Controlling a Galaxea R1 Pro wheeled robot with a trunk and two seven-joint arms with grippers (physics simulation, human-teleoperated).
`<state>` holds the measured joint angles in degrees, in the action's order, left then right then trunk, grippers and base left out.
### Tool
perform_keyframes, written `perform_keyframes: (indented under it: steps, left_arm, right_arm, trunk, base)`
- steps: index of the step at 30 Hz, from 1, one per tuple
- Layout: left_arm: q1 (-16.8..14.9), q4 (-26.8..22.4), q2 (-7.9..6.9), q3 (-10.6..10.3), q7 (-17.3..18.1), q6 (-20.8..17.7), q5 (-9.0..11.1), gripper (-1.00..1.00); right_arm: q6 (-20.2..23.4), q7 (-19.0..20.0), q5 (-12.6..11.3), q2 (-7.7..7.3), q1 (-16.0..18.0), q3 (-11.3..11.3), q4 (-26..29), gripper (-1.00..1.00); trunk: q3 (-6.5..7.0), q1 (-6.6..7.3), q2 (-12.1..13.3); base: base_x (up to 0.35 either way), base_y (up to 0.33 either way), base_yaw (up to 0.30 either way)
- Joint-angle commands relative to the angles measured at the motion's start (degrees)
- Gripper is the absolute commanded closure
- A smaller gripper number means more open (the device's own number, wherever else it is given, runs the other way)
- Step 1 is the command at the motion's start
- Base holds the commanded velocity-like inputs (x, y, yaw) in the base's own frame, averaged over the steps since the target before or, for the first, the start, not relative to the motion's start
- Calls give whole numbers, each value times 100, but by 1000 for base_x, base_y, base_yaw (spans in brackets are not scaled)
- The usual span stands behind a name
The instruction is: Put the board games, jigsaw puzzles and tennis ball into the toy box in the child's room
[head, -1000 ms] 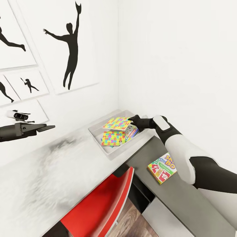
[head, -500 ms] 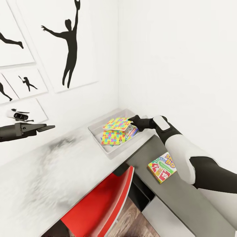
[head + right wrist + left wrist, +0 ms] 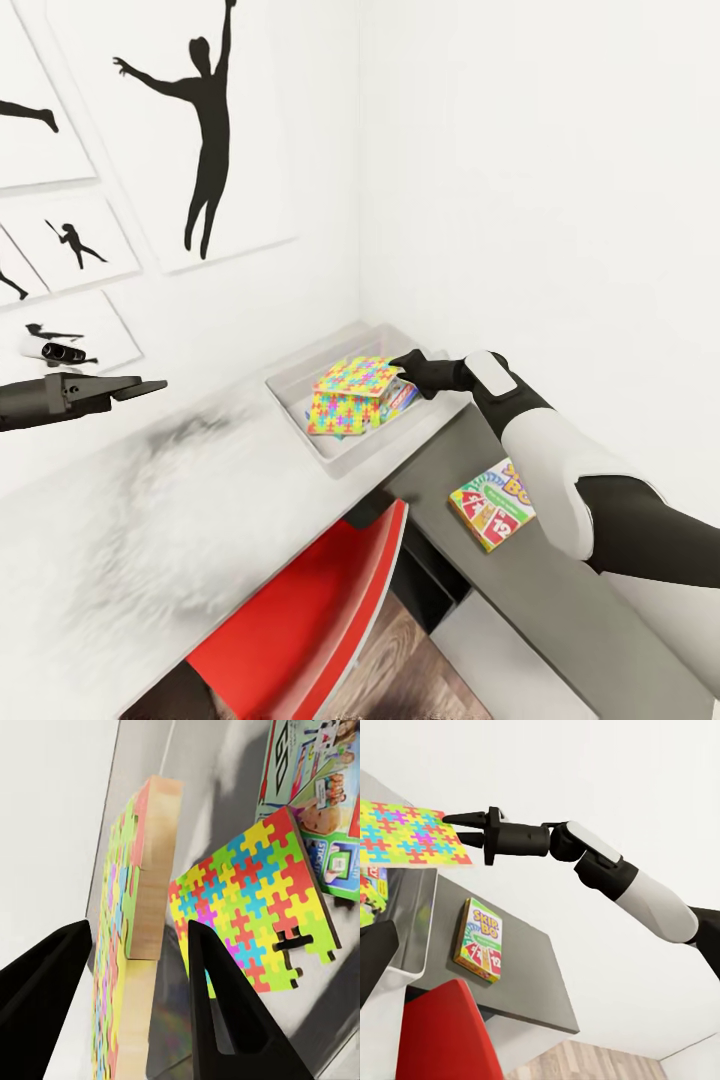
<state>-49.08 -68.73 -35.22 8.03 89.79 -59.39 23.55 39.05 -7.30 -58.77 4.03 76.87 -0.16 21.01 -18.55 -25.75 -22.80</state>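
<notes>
Room corner formed by two plain white walls (image 3: 520, 180), evenly lit; the left-hand wall carries white panels (image 3: 150, 130) printed with black silhouettes of leaping and stretching figures (image 3: 195, 130), one large and several smaller beside and below it. A long pale grey worktop (image 3: 200, 500) runs along that wall into the corner, where it joins a lower dark grey side unit (image 3: 560, 610) set against the other wall. A red chair (image 3: 310, 620) is pushed under the pale worktop, and brown wood-grain floor (image 3: 400, 670) shows beneath it.
</notes>
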Motion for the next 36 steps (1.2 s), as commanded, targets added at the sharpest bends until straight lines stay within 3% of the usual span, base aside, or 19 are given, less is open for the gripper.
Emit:
perform_keyframes:
  steps: [1,15,16,36]
  left_arm:
    - [-5,0,-3,-3,21,-61,0,-100]
    - [-5,-9,-3,-3,21,-61,0,-100]
    - [-5,-9,-3,-3,21,-61,0,-100]
    - [-5,-9,-3,-6,21,-61,0,-100]
  right_arm:
    - [10,-58,-64,1,4,-2,9,100]
    - [6,-43,-64,2,4,-6,7,100]
    - [6,-43,-64,2,4,-4,5,-100]
    - [6,-33,-65,1,4,-11,2,-100]
  trunk:
    - [-17,-3,-11]
    - [-30,-3,-11]
    - [-30,-3,-11]
    - [-30,-3,-11]
  base:
    - [0,0,0]
    - [0,0,0]
    - [0,0,0]
    - [0,0,0]
